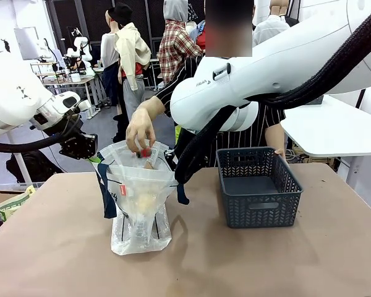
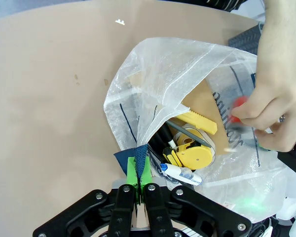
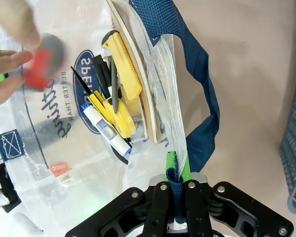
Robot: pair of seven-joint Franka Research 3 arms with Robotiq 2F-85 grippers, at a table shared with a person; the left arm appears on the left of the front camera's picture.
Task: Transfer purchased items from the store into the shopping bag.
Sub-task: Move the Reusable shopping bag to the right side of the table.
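The shopping bag (image 1: pixel 139 204), already loaded with yellow items (image 2: pixel 195 153), is held open by both clamped grippers while a hand (image 1: pixel 140 131) lowers a red piece (image 1: pixel 146 151) above it; the basket (image 1: pixel 258 185) beside it appears emptied.

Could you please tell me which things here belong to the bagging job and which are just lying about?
Part of the job:
shopping bag, held open by left gripper and right gripper
basket
small red item in the person's hand
yellow items inside the bag

Lying about:
green-printed packet at the table's left edge
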